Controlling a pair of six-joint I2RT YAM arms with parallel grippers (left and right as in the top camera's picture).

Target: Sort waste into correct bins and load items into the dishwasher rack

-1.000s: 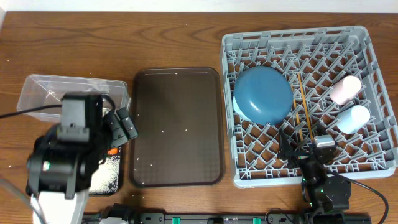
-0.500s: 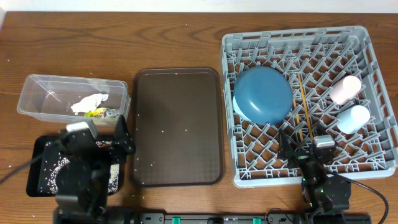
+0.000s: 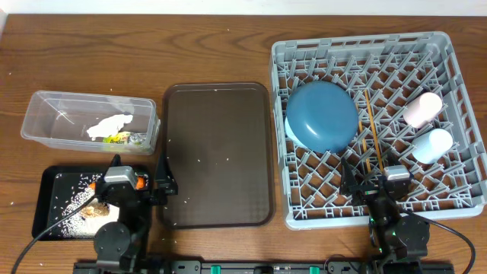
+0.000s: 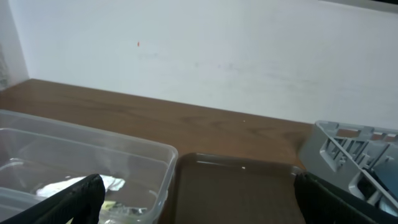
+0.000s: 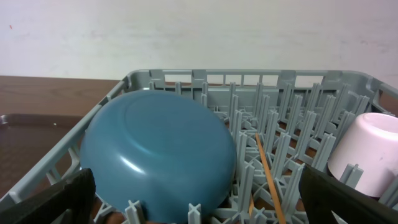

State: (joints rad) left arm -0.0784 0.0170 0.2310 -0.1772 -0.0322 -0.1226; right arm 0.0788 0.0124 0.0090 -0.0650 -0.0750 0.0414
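Dishwasher rack (image 3: 456, 68), R side of counter (image 3: 228, 46), was loaded. The dark blue bowl (image 3: 321, 116) lay tilted, underside up, against the pegs, prob. so it drains. The chopsticks (image 3: 370, 129) lay along the lattice just beside it. The pink cup (image 3: 422, 109) and pale blue cup (image 3: 431, 144) were tipped over between pegs near the R wall.

Waste appeared sorted. Napkin (image 3: 110, 125) and wrapper (image 3: 118, 138) sat in the clear tub (image 3: 46, 114). Rice (image 3: 72, 209) and a brownish lump (image 3: 95, 211) lay in the black tray (image 3: 46, 205), i.e. paper apart from food. A few grains were left on the brown serving tray (image 3: 217, 152).

Left gripper (image 3: 141, 173) was raised at the counter's near edge, jaws wide, holding nothing. Right gripper (image 3: 369, 179) hung over the rack's near side, likewise wide and empty. Judged: task complete or nearly so, only right arm parked.
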